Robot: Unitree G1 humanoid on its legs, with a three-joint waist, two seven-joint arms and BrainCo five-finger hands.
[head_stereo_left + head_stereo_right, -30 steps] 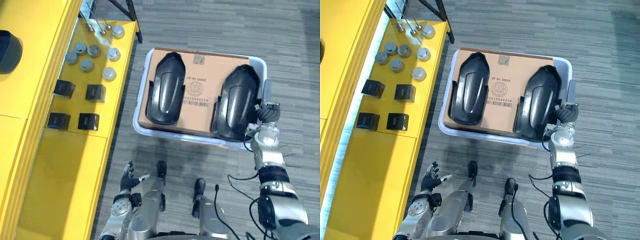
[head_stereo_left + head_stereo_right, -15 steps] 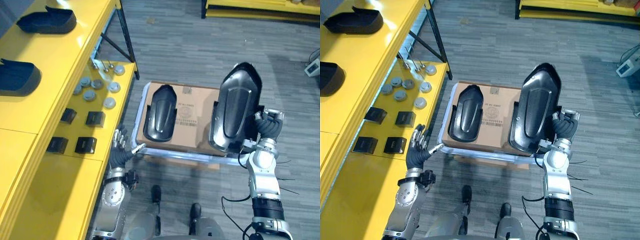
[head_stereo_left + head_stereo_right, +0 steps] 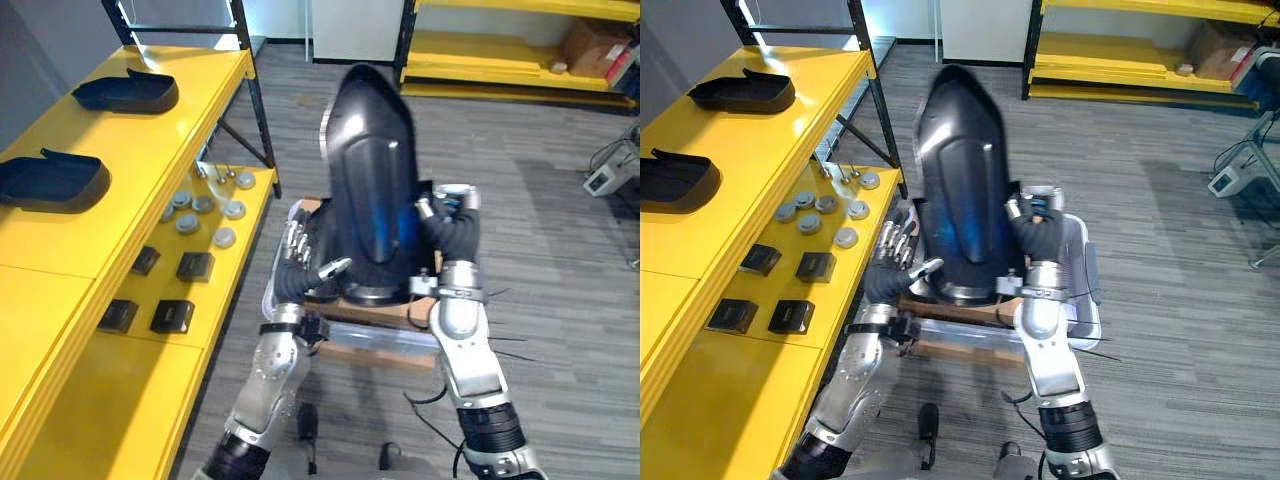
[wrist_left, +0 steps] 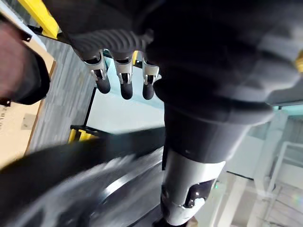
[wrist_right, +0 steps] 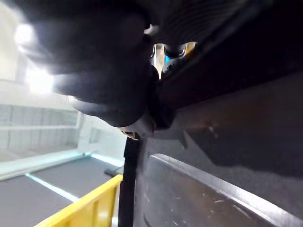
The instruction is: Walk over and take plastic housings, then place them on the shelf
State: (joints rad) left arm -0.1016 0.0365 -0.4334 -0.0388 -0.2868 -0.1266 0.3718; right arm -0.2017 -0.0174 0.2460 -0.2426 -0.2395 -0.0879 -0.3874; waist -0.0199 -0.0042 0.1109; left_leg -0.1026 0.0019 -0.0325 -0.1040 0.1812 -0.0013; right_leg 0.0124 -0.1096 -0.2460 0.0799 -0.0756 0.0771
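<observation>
A large black plastic housing is held upright in the air in front of me, above the bin. My right hand is curled round its right edge. My left hand lies against its lower left side with straight fingers and the thumb sticking out. The left wrist view shows those straight fingers beside the dark shell. In the right wrist view the shell sits right against the hand. Two more black housings lie on the yellow shelf at my left.
The shelf's lower level carries several grey round parts and several small black boxes. A black shelf post stands at its far corner. Another yellow rack stands at the back right, with a white device on the floor.
The housing has risen and swung left to the middle, held by my right hand. My left hand has come up against its left side. The camera has tipped up, showing more shelf.
</observation>
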